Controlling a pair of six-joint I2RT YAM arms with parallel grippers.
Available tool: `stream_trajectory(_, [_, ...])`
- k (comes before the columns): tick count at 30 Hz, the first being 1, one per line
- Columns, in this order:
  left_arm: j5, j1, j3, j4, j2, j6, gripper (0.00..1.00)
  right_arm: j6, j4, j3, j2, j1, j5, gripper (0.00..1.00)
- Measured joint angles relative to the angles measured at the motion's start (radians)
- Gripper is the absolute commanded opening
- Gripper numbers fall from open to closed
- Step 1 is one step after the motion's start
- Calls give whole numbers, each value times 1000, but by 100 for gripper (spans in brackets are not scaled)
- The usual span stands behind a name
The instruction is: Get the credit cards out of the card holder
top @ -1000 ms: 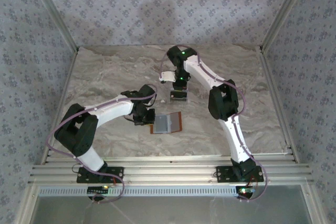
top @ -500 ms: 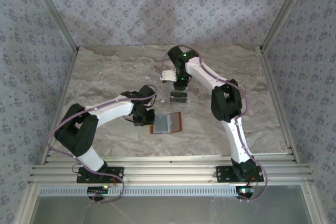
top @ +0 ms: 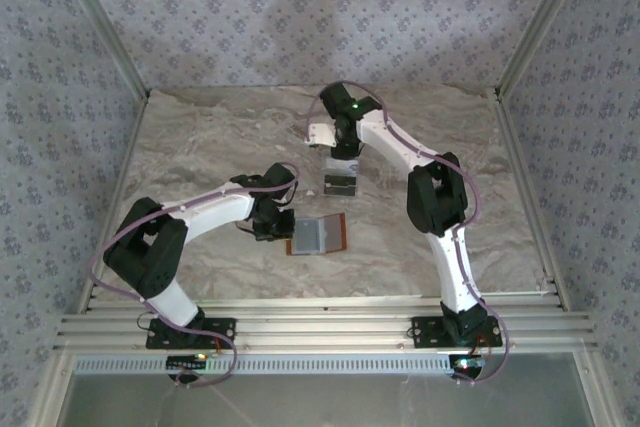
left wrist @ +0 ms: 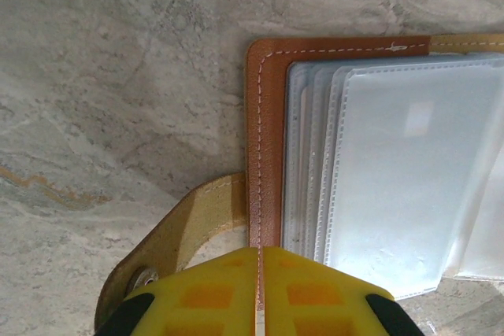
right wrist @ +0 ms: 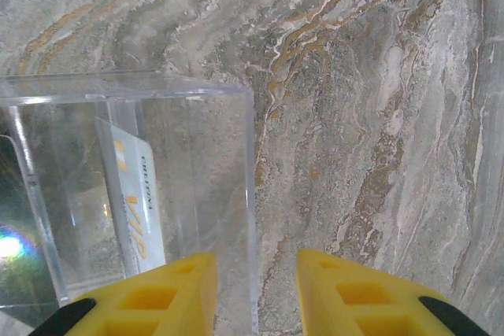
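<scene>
The card holder [top: 318, 234] lies open on the marble table, with a brown leather rim [left wrist: 264, 139] and pale plastic sleeves [left wrist: 402, 179]. My left gripper [left wrist: 260, 251] is shut on its left rim, beside the snap tab [left wrist: 161, 253]; from above, the left gripper [top: 282, 228] sits at the holder's left edge. One credit card [right wrist: 132, 198], silvery with orange lettering, stands inside the clear rack [right wrist: 250, 194]. My right gripper [right wrist: 256, 261] is open above the rack's right wall, holding nothing. From above, the right gripper [top: 339, 160] hangs just behind the rack [top: 340, 185].
The marble tabletop [top: 200, 147] is bounded by patterned walls at the back and both sides. An aluminium rail [top: 320, 327] runs along the near edge where both arm bases sit. The rack stands a short way behind the card holder.
My right gripper has opened and lifted a little back from the rack, leaving the card in it. The left arm and the card holder have not moved.
</scene>
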Motion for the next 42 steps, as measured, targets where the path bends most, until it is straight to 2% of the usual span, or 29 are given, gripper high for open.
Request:
stream_trajectory(18, [0, 0, 0, 0, 0, 0, 12, 8, 43, -63, 0, 3, 15, 33])
stream_trajectory(24, [-3, 6, -1, 0, -4, 1, 12, 103, 50, -71, -33, 3, 11, 34])
stream_trajectory(31, [13, 76, -28, 25, -54, 1, 13, 379, 92, -199, -221, 8, -21, 33])
stream_trajectory(34, [35, 93, -36, 44, -54, 4, 12, 548, 142, -300, -317, 14, -74, 31])
stream_trajectory(37, [58, 97, -40, 58, -50, 5, 12, 732, 195, -412, -398, 19, -144, 26])
stream_trajectory(42, [77, 97, -42, 70, -26, 11, 11, 1045, 255, -529, -455, 28, -264, 20])
